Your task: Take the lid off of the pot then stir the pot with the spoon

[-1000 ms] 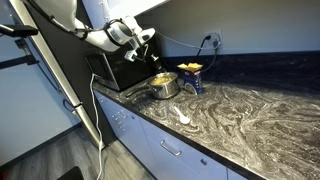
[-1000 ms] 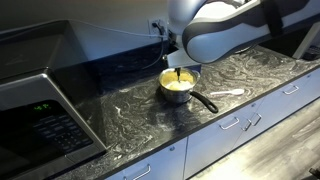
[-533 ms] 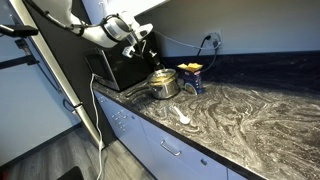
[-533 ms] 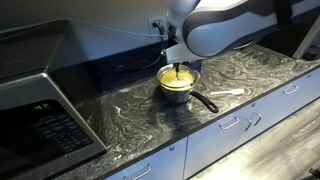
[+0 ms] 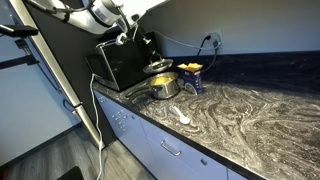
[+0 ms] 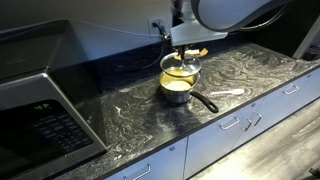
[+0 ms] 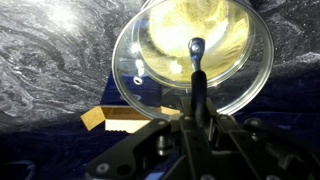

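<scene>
My gripper (image 7: 197,80) is shut on the small knob of the clear glass lid (image 7: 190,55) and holds it in the air. In both exterior views the lid (image 5: 158,67) (image 6: 181,65) hangs tilted just above the steel pot (image 5: 164,88) (image 6: 177,90), apart from its rim. The pot holds yellow contents and its black handle (image 6: 204,102) points toward the counter's front. The gripper (image 5: 147,52) (image 6: 186,47) is directly over the lid. The small white spoon (image 5: 182,118) (image 6: 228,94) lies flat on the marbled counter, beside the pot near the front edge.
A big black boxy microwave (image 5: 118,62) stands beside the pot. A blue package with a yellow top (image 5: 193,76) (image 7: 108,121) stands next to the pot. A wall outlet with a cable (image 5: 213,42) is behind. Drawers (image 5: 165,150) run below the counter edge.
The arm has risen and drawn back, lifting the lid off the pot; the lid now hangs tilted above it. Pot and spoon have not moved.
</scene>
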{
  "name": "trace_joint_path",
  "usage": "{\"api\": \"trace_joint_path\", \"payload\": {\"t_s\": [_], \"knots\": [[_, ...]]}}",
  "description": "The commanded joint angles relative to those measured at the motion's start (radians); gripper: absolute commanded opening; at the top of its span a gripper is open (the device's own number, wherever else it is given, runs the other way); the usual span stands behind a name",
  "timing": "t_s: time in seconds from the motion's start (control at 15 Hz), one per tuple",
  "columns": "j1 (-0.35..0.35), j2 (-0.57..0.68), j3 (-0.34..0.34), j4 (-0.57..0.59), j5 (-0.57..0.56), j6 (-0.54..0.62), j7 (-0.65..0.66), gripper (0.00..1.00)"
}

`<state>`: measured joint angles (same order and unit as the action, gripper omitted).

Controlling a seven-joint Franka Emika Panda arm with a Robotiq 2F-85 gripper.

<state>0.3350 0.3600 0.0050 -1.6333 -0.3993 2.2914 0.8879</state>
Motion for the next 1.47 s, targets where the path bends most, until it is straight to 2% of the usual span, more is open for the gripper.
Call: {"api": "trace_joint_path", "payload": {"t_s": [0.0, 0.33, 0.73, 0.8, 0.87, 1.07, 1.13, 1.4], "knots": [[-0.029, -0.151, -0.006, -0.140, -0.010, -0.034, 0.002, 0.04], [-0.117, -0.285, -0.019, -0.324, -0.052, 0.000, 0.042, 0.04], [-0.231, -0.377, -0.027, -0.496, -0.126, 0.051, 0.083, 0.04], [-0.232, -0.314, -0.009, -0.421, -0.097, 0.012, 0.044, 0.04], [-0.242, -0.319, -0.009, -0.435, -0.098, 0.015, 0.042, 0.14], [-0.242, -0.309, -0.005, -0.432, -0.098, 0.015, 0.041, 0.14], [-0.241, -0.307, -0.002, -0.432, -0.098, 0.015, 0.042, 0.04], [-0.261, -0.172, -0.040, -0.315, -0.123, -0.012, 0.178, 0.04]]}}
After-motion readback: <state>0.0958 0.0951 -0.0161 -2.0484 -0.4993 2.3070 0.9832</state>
